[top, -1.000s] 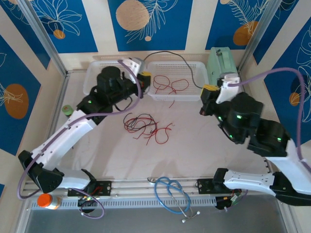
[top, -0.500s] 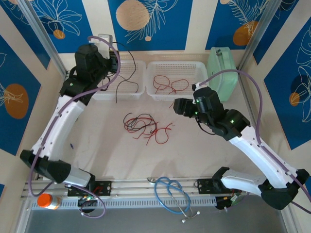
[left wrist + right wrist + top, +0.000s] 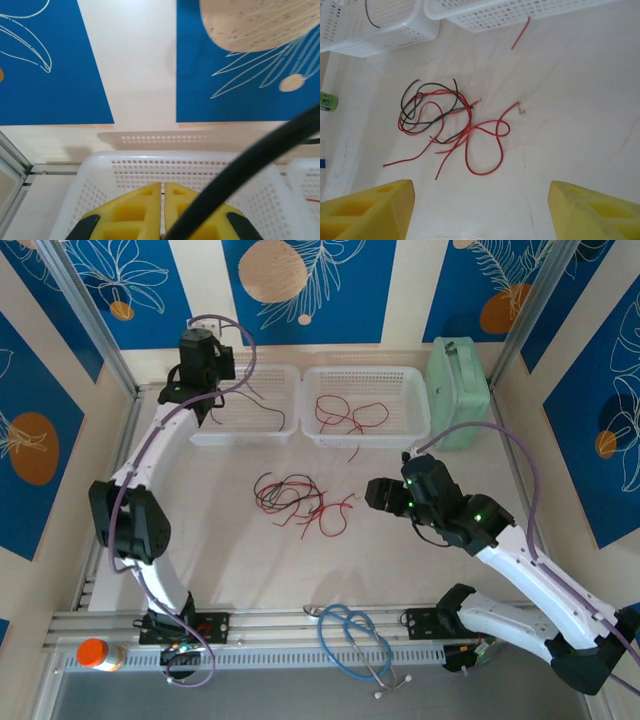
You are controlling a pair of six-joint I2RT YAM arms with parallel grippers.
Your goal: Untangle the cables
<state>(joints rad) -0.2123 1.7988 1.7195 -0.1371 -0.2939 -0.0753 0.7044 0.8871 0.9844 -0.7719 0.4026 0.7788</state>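
While R gripper (image 3: 481, 200) is held w/ jaws spread, cables (image 3: 442, 125) ahead of them, blk cable (image 3: 240, 165) is pinched in L gripper (image 3: 162, 192), basket (image 3: 100, 175) beyond.

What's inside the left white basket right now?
A thin black wire hangs over the left basket. The left hand hangs over its far left corner, so that part is hidden.

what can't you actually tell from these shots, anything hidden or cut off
- Left wrist view: whether the left gripper pinches a wire; a blurred dark strand crosses close to the lens and the bottom edge cuts the gripper off.
- Top view: which strands cross over which in the cable tangle; too fine.
- Right wrist view: what the green object is; the left edge cuts it.
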